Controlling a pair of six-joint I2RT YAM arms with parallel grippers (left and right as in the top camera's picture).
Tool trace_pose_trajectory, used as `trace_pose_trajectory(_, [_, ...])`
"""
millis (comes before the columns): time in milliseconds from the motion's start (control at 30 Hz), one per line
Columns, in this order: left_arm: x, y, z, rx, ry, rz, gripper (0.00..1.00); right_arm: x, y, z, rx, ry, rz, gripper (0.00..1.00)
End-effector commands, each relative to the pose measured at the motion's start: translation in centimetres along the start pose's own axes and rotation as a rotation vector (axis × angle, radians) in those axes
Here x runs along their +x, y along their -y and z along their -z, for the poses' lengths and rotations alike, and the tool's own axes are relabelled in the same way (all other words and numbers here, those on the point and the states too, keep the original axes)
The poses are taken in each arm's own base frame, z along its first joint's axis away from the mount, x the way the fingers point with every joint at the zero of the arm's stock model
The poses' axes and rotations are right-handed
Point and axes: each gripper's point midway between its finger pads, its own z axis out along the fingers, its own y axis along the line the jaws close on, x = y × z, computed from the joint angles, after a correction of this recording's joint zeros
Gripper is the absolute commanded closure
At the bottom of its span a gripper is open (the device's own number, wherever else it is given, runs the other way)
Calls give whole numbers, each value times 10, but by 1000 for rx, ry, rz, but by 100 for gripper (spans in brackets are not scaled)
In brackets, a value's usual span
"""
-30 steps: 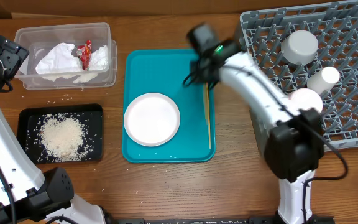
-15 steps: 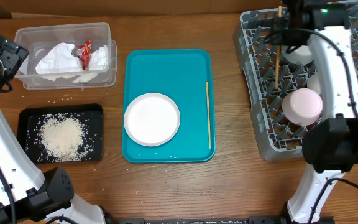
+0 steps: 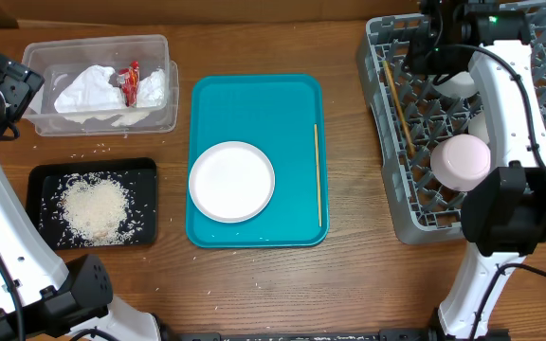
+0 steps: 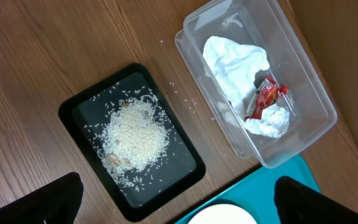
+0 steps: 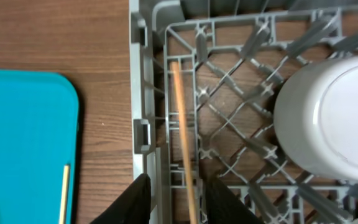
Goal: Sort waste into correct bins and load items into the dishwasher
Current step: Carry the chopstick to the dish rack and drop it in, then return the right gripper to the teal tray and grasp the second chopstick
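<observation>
Since half a second ago the chopstick [image 3: 397,109] has gone from upright at the right gripper [image 3: 431,45] to lying slanted on the lattice of the dish rack [image 3: 398,223], near its left wall. That gripper's jaws stand parted, wider than the stick, which runs beneath and between them in the wrist view. The left gripper [image 4: 179,199], spread wide and empty, hangs above the black tray [image 4: 73,118] and tub [image 4: 316,118].

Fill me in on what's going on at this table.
The right gripper hangs open over the dish rack, where one chopstick lies loose. The other chopstick and a white plate wait on the teal tray. The left gripper is open and empty. The napkin sits in the clear tub, rice in the black tray.
</observation>
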Motion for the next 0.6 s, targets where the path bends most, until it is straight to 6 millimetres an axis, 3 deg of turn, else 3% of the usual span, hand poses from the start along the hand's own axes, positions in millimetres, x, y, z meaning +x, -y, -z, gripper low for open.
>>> trace_pose_trajectory(0, [1,0,-5,-13,-10,10,0,8,0,-12,-11,-34,-13,69])
trace_pose_trajectory(133, [1,0,-5,-13,-10,10,0,13,-19,-10,-100,-56,-54,74])
trace_pose_trajectory(300, [1,0,-5,-13,-10,10,0,23,-74,-1,-357,-104,-51,75])
trace_pose_trajectory(433, [1,0,-5,-13,-10,10,0,38,-112,0,-420,-165,-15,74])
trace_pose_trajectory(500, [1,0,-5,-13,-10,10,0,49,-127,-2,-388,-210,-6,64])
trace_pose_trajectory(567, [1,0,-5,-13,-10,10,0,60,-133,-8,-293,-250,-28,44])
